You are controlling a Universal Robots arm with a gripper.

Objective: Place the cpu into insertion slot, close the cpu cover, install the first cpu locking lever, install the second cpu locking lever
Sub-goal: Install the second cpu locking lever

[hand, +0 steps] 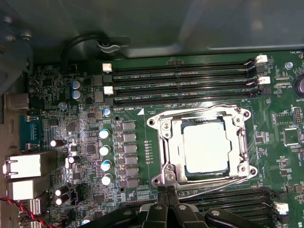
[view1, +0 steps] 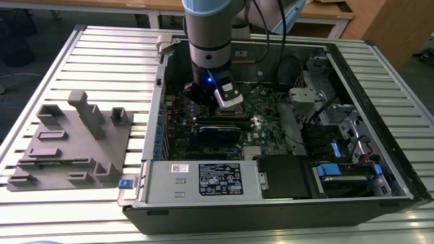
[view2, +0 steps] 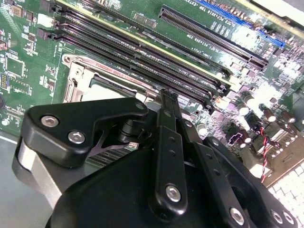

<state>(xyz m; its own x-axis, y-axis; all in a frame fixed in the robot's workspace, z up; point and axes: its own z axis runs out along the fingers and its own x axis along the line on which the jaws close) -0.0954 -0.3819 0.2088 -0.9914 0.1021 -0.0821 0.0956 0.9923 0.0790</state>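
Observation:
In the first wrist view the cpu (hand: 206, 145) lies flat in the insertion slot (hand: 159, 179), its silver-grey top showing through the cpu cover (hand: 167, 137), which is down around it. One thin locking lever (hand: 190, 104) runs along the socket's memory-slot side and another (hand: 213, 185) along the opposite side. My gripper (hand: 167, 190) is shut, its fingertips at the socket corner by the end of that second lever; I cannot tell if they pinch it. The second wrist view shows the gripper (view2: 167, 97) over the socket (view2: 78, 80). In the exterior view the arm (view1: 207, 46) reaches down into the case.
Long black memory slots (hand: 185, 76) flank the socket, and a row of capacitors (hand: 104, 149) stands beside it. The case wall (view1: 152, 127), power supply box (view1: 203, 178) and drive cage (view1: 339, 127) hem in the board. A grey fixture plate (view1: 68, 142) lies at the exterior view's left.

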